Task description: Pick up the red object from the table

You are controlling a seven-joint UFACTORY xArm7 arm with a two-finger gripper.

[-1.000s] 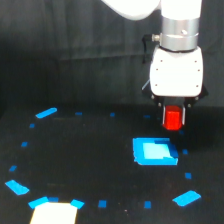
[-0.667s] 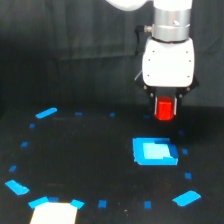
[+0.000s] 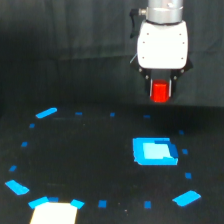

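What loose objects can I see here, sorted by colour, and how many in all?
Red: 1, the red object, held in the tool above the table.
Blue: 0, the flat blue square on the table is tape.
Total: 1.

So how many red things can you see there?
1. The red object sits between the fingers of the gripper, lifted above the table, up in the exterior view's right half. Nothing else red shows; something tiny could hide in the dark.
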